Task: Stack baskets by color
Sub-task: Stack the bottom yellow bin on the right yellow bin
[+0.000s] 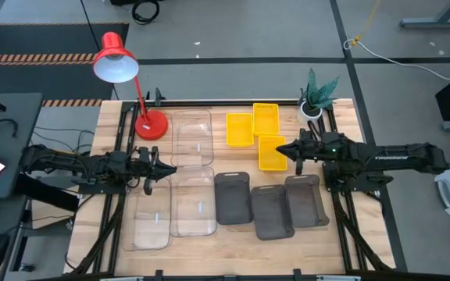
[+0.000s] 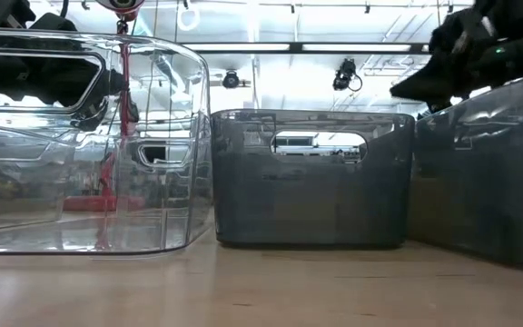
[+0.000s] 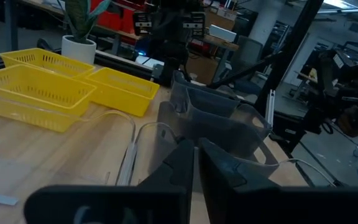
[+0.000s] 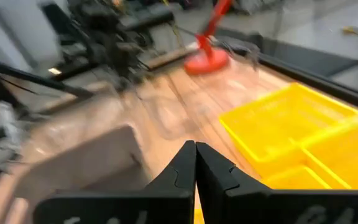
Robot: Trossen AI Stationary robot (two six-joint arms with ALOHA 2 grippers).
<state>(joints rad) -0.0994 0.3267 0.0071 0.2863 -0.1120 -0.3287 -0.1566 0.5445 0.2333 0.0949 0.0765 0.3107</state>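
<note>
Right claw poised at the yellow baskets, nothing stacked yet

The right claw (image 1: 281,151), pinched shut and empty, hovers just beside the nearest yellow basket (image 1: 272,153), whose long axis runs front-to-back on the desk (image 1: 342,117); the left claw (image 1: 169,167), also closed, waits among the clear baskets (image 1: 192,137)

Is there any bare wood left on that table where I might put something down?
Yes: the near right corner, beside the grey baskets, and the far left corner behind the red lamp's base. The middle is crowded: clear baskets, yellow baskets and grey ones sit close together, both pincers over them.
</note>
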